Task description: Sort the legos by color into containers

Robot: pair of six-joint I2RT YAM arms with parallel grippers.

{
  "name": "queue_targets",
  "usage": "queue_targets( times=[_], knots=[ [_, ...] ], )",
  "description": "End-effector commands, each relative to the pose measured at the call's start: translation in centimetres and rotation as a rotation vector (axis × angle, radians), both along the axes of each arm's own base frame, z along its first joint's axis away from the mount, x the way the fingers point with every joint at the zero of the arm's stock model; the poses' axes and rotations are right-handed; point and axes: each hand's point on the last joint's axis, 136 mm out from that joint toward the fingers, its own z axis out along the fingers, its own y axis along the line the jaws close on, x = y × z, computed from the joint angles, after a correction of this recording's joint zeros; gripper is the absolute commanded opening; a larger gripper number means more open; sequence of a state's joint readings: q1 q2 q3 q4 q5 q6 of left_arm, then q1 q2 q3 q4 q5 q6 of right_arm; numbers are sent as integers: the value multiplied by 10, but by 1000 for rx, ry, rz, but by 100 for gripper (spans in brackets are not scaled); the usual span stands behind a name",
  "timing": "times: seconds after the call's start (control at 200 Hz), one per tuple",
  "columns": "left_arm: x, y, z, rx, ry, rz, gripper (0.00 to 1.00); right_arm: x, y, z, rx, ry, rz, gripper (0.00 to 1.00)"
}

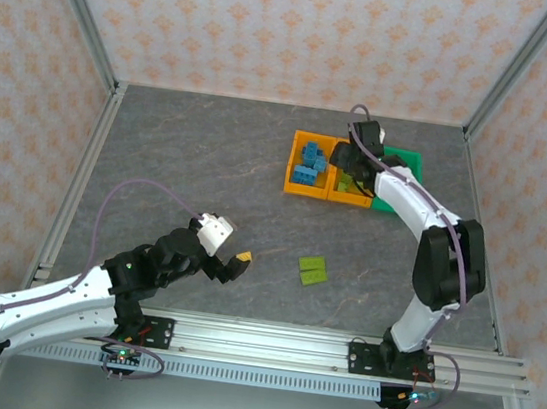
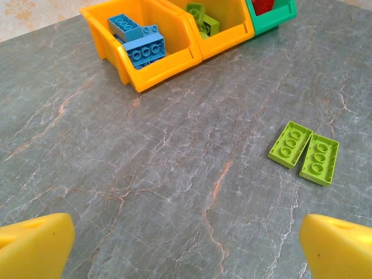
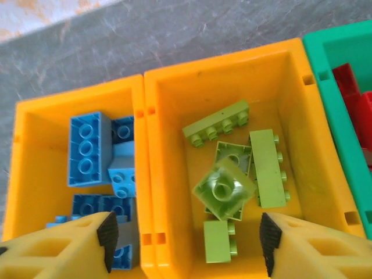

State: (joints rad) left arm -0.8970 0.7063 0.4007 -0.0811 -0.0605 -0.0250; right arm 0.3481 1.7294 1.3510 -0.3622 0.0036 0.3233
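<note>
Three bins stand side by side at the back of the table. The left orange bin (image 1: 308,165) (image 3: 23,174) holds blue legos (image 3: 87,148) (image 2: 139,43). The middle orange bin (image 3: 168,151) (image 2: 232,32) holds lime legos (image 3: 224,189); a square one looks blurred, falling towards the others. The green bin (image 1: 405,166) (image 3: 334,75) holds red legos (image 3: 351,87). My right gripper (image 3: 189,238) (image 1: 352,159) hovers open over the middle bin, nothing between its fingers. Two lime legos (image 1: 312,269) (image 2: 305,152) lie flat on the table. My left gripper (image 2: 186,247) (image 1: 235,265) is open, raised, left of them.
The grey stone-patterned tabletop (image 1: 207,176) is bounded by a metal frame rail (image 1: 74,188) on the left and another on the right. The right arm (image 1: 431,235) stretches from its base to the bins.
</note>
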Motion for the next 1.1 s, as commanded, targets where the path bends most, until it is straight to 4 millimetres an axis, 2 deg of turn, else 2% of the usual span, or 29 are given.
queue_targets(
  times=[0.0,0.16,0.275,0.375,0.47,0.555,0.676,0.811,0.861,0.871,0.891,0.966,1.096],
  knots=[
    [3,0,4,17,-10,9,100,-29,-12,29,34,-15,-42,71],
    [7,-5,2,16,13,19,100,-101,-7,44,165,-15,38,71],
    [21,-13,3,-21,126,121,100,-160,-10,55,215,6,112,74],
    [25,-47,-1,-48,304,113,100,-201,-23,59,235,35,110,76],
    [22,-91,-14,-40,439,62,100,-227,-32,59,273,36,83,79],
    [20,-126,-27,18,495,50,100,-239,-36,59,309,18,65,81],
    [37,-149,-50,99,608,221,90,-244,-41,58,303,13,50,83],
    [50,-158,-82,126,689,392,83,-245,-41,55,292,27,55,83],
    [52,-158,-85,99,712,456,82,-245,-40,55,290,30,60,83],
    [51,-157,-94,113,722,475,83,-245,-41,55,289,29,60,83],
    [51,-157,-99,110,732,500,83,-245,-41,55,286,28,63,83],
    [51,-156,-106,79,756,586,83,-246,-43,53,273,30,59,83],
    [50,-166,-108,23,792,656,88,-246,-44,50,265,34,59,83]
  ],
)
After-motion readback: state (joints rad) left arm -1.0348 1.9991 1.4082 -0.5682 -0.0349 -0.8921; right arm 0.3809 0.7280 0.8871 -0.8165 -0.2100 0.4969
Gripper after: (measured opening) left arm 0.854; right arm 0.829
